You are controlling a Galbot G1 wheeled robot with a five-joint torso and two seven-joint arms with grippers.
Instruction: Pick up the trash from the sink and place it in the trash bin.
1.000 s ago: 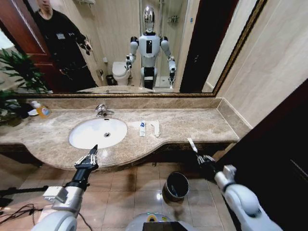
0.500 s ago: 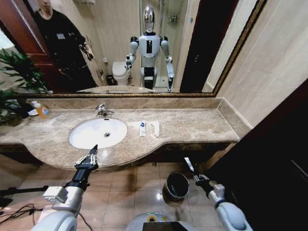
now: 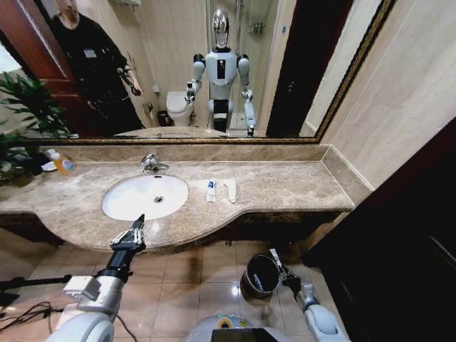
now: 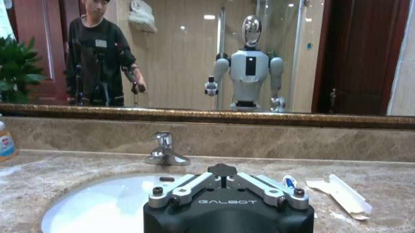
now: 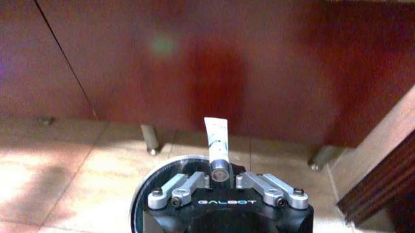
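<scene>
Trash tube [image 5: 215,137], clamped in right end effector [image 3: 285,274], now lowered from bench height to trash bin [image 3: 260,276] rim, ready for release.

The sink [image 3: 145,197] is seen from above by the head camera and low, close, by the left wrist camera; the floor is faced by the right wrist camera.

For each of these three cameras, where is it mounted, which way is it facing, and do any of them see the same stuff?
Head: up high, looking down at the sink, counter, trash bin; both arms show.
Left wrist: behind the left gripper, facing faucet and mirror.
Right wrist: behind the right gripper, facing the floor; it holds a mini tube above the bin.
Shared: head and left wrist both see sink, faucet, packet.
</scene>
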